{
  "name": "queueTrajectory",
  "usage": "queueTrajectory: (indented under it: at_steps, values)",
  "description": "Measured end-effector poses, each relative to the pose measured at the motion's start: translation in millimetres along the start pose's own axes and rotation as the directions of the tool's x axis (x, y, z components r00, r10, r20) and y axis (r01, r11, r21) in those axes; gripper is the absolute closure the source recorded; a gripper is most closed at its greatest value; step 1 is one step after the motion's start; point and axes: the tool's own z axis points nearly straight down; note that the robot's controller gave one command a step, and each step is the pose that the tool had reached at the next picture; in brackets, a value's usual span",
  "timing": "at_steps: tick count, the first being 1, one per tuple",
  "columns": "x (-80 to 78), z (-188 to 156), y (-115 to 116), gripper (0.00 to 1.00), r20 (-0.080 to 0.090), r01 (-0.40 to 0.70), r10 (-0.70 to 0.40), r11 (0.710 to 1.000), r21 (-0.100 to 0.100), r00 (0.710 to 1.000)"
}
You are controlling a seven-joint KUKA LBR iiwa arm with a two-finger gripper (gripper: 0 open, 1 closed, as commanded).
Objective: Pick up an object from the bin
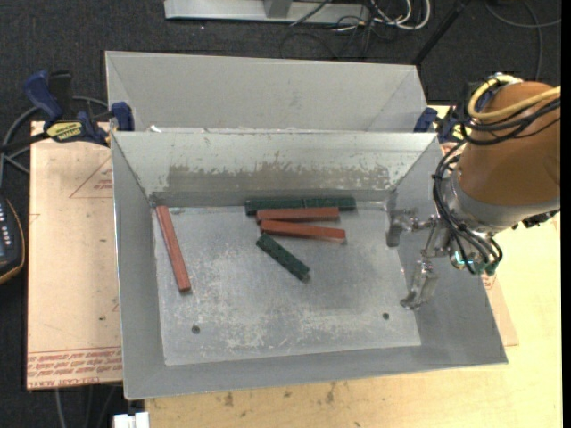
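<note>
The gripper (410, 279) hangs low over bare floor of the grey bin (268, 337), well to the right of the short dark green stick (283, 258), with nothing seen in it; whether it is open or closed cannot be told. The short dark green stick is a flat, slim bar lying tilted on the floor. Just behind it lies a red-brown stick (302, 231), straight and square-edged, whose right end is the nearest thing to the gripper. Behind that lie a second red-brown stick (298, 214) and a long dark green bar (301, 206). Far left of the short green stick lies a long red-brown strip (173, 248).
</note>
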Motion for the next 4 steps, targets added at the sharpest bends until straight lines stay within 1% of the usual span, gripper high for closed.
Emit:
queueTrajectory:
  at_steps: [1, 2, 3, 4]
  values:
    - [6.5, 84.2, 75.4, 0.00, -0.002, 0.051, -0.051, 0.999, -0.003, 0.999]
    - [-81.7, 151.2, 128.7, 0.00, 0.010, 0.000, 0.000, 1.000, -0.003, 1.000]
    - [-80.7, 148.8, 125.3, 1.00, 0.008, -0.004, 0.004, 1.000, 0.001, 1.000]
    - [-70.3, -13.8, 134.9, 1.00, 0.017, 0.063, -0.063, 0.998, 0.001, 0.998]
